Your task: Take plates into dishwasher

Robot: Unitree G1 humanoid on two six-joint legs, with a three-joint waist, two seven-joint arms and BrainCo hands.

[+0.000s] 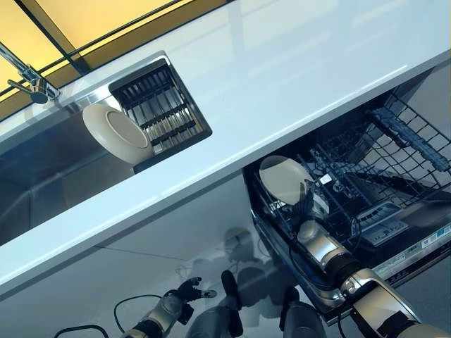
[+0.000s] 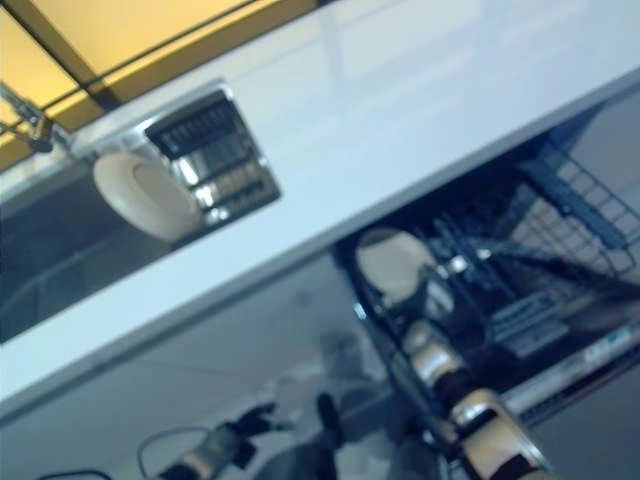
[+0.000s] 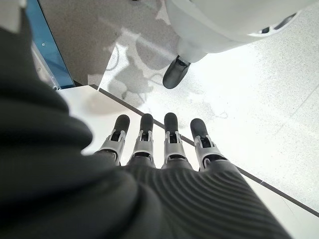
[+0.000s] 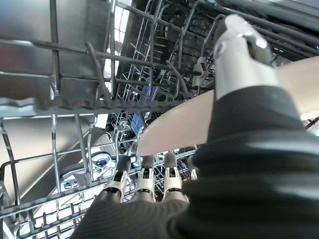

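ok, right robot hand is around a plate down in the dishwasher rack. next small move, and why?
Probably grip the plate and ease it lower until it seats between the rack tines, then release. The right robot hand is open around it, thumb on one face, fingers under it, above the wires. Another plate waits in the sink; the left robot hand hangs idle.

Right hand point(image 1: 308, 211) reaches forward, fingers spread; left hand point(image 1: 184, 292) hangs low, fingers straight.

Both head views look down, sharing the white glossy table point(image 1: 282, 77); the dark wire dishwasher rack point(image 1: 394, 162) sits at 4 o'clock. Wrist views sit close: left faces the speckled floor point(image 3: 259, 99), right the rack.
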